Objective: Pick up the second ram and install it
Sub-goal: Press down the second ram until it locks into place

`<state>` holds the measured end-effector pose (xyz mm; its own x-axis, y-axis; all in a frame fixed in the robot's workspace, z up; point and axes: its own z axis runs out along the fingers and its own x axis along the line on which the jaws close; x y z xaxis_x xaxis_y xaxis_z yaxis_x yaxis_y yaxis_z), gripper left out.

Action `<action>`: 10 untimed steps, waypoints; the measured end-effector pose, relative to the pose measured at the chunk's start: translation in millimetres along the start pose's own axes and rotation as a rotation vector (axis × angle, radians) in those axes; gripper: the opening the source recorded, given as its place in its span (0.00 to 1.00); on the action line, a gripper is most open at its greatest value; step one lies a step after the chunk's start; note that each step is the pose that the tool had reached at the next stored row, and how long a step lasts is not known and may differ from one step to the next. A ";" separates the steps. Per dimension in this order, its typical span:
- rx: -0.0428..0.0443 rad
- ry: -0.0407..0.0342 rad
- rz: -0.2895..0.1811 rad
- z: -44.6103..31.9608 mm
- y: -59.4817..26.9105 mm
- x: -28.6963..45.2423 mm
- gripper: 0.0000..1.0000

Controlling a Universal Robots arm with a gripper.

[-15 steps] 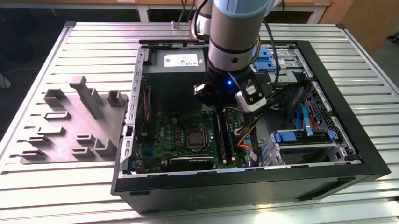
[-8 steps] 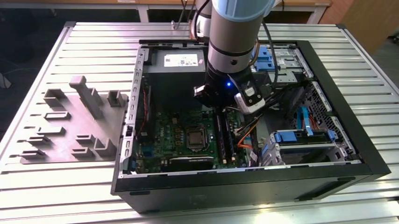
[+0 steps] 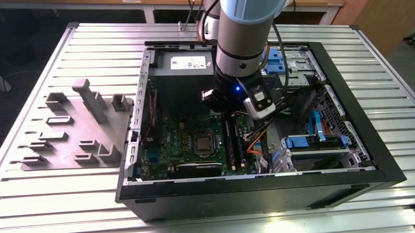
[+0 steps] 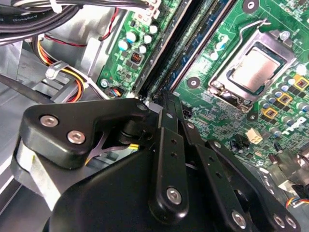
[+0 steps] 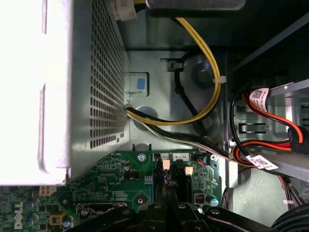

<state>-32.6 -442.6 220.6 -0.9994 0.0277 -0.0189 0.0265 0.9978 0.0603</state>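
In the exterior view my gripper point(image 3: 228, 115) reaches down inside the open computer case, right over the long black slots point(image 3: 234, 143) of the green motherboard point(image 3: 175, 138). In the second wrist view its black fingers point(image 4: 166, 111) stand close together at the near end of the slots. The second ram point(image 4: 177, 48), a thin dark stick seen edge-on, runs away from the fingertips along one slot. A bluish stick point(image 4: 203, 41) lies in the slot beside it. In the first wrist view the gripper point(image 5: 174, 212) hangs just above the slot ends.
The power-supply box point(image 5: 58, 87) and its yellow and black cables point(image 5: 193, 116) lie beyond the slots. The processor socket point(image 4: 253, 70) sits beside them. Blue drive brackets point(image 3: 311, 141) and orange cables point(image 3: 256, 145) are on the exterior view's right. Grey holder blocks point(image 3: 77, 126) stand outside the case.
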 end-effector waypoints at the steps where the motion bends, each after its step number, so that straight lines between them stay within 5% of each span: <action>1: -0.0002 -0.0001 0.000 0.3 0.0 0.0 0.10; 10: 0.0002 0.0002 0.000 4.3 -0.2 0.1 0.10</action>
<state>-32.6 -442.6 216.3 -0.9994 0.0277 -0.0187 0.0265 0.9978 0.0601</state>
